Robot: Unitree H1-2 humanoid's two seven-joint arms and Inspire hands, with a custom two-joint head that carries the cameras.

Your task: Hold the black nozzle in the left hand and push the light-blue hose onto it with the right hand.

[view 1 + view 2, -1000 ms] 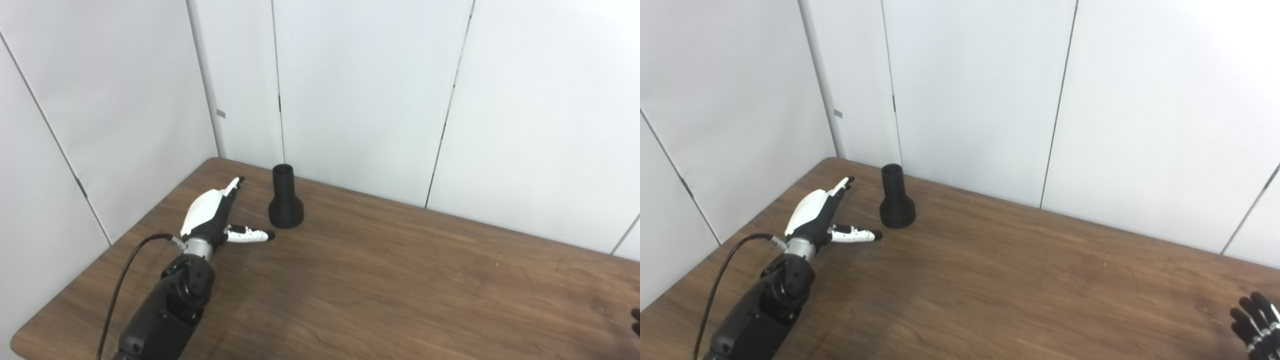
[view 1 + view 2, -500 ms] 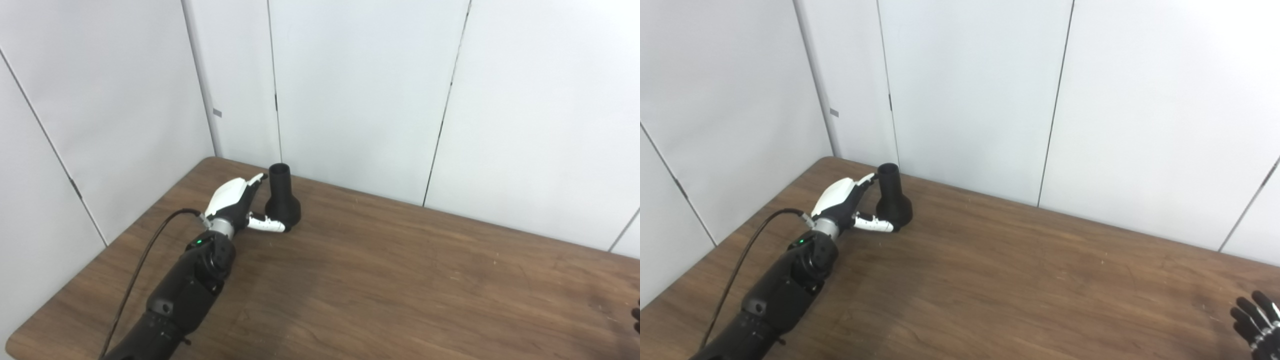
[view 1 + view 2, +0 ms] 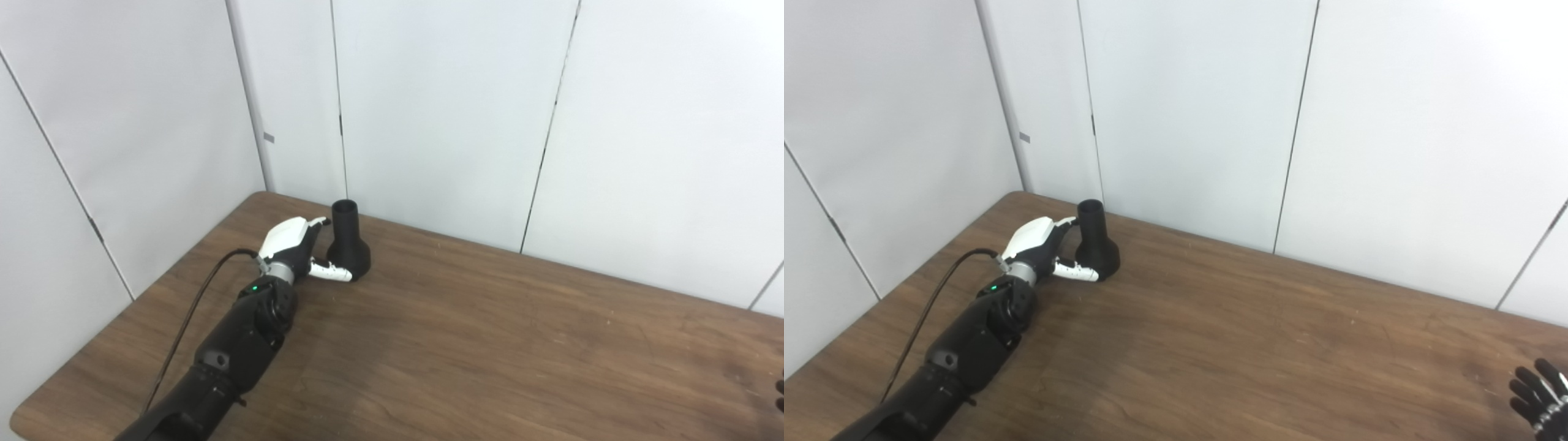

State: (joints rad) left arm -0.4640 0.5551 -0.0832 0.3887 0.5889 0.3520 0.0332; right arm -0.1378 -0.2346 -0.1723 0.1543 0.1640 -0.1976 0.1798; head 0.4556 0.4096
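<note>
At the far left corner of a brown wooden table [image 3: 490, 343], the robot's left hand [image 3: 293, 245] reaches the black nozzle [image 3: 348, 248] — a flared piece standing upright on its wide base, narrow mouth up, close to the white wall panels [image 3: 441, 116] behind it. The hand's white-backed fingers [image 3: 315, 223] lie against the nozzle's slim neck on its left side, while the thumb [image 3: 331, 272] stretches along the table toward the front of the wide base. The hand is spread around the nozzle rather than clamped on it, and from where I stand I cannot tell whether the fingertips press the neck or merely brush it; the nozzle rests on the table. A black cable [image 3: 196, 306] arcs from the wrist down along the dark forearm, which runs back to the picture's lower left.

Well apart, at the table's near right edge, only the dark fingertips of the right hand [image 3: 1537, 395] show — fingers fanned apart, nothing in them. The light-blue hose does not appear in either view.
</note>
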